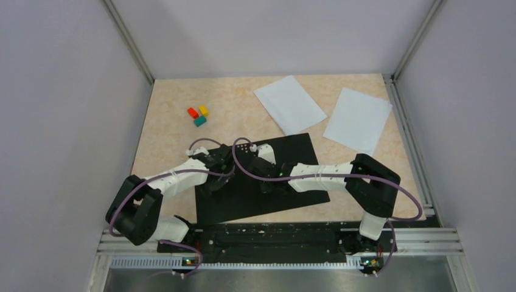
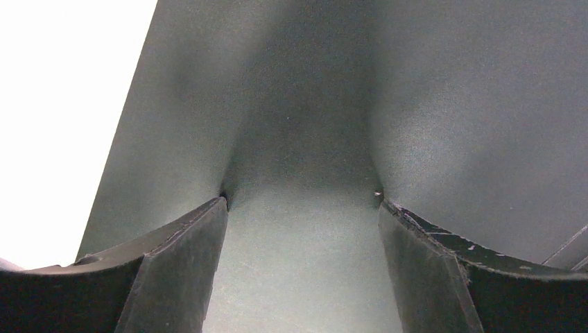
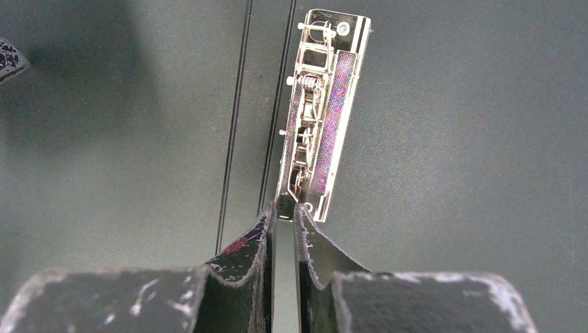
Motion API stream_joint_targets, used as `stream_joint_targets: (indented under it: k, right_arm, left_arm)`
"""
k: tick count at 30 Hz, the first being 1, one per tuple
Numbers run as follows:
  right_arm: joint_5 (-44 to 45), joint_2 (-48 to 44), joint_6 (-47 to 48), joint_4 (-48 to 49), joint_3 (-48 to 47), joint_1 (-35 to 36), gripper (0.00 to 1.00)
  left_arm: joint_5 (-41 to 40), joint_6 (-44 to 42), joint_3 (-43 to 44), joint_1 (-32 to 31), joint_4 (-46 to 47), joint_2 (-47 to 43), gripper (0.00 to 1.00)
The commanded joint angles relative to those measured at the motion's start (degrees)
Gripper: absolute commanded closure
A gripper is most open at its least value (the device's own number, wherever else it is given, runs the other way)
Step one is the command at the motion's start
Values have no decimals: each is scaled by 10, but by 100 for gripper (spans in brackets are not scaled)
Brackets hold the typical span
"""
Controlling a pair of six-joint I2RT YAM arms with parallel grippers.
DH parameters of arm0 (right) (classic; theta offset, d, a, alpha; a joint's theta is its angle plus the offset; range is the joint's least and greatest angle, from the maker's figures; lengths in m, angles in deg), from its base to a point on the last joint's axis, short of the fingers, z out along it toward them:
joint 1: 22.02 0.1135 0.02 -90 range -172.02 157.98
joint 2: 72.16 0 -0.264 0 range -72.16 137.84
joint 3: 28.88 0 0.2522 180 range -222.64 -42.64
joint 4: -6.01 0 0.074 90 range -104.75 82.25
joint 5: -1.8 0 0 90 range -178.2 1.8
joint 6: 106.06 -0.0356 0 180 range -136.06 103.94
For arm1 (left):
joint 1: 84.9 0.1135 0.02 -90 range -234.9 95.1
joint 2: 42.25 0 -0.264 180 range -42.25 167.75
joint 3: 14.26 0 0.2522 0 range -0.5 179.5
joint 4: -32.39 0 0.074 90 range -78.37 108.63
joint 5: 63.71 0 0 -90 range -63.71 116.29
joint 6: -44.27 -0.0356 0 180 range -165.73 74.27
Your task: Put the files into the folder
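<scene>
1. Black inner face of the folder (image 1: pixel 304 152) turned up, spread flat mid-surface (image 1: pixel 164 140), just ahead of both arms. Cover laid open so sheets can go in.
2. Left gripper (image 2: pixel 301 201): released, fingers spread wide, tips down on the black panel left of the spine. Nothing between them. Likely placed there to pin the cover flat and stop it sliding while the clip is worked.
3. Right gripper (image 3: pixel 286 207): clenched to a thin slit at the near end of the metal clip (image 3: pixel 320 118), apparently nipping the lever tip. Probably held so to lift the clamp and make room beneath it.
4. The files, both plain white, at the far right of the surface, outside the folder. One sheet (image 1: pixel 289 104) with a corner at the folder's far edge; touching or just short, cannot tell. Other sheet (image 1: pixel 358 120) off to the right, apart.
5. Small coloured blocks (image 1: pixel 198 115) far left, well apart from everything.
6. Judgement: clip-opening step in hand; neither sheet inside yet, so most of the task ahead.
</scene>
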Motion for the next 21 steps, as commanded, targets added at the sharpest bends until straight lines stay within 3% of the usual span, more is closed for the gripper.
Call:
stream_joint_targets:
  k: [1,5,21]
  right_arm:
    - [13,7,-10,-8,9,7,93]
    - [28,7,-20,-21,23,7,100]
    - [55,34,-58,-77,53,4,100]
  left_arm:
    - [16,9,-29,13,2,36,14]
    - [19,9,-29,21,-1,37,14]
    - [21,-11,-28,54,-7,44,14]
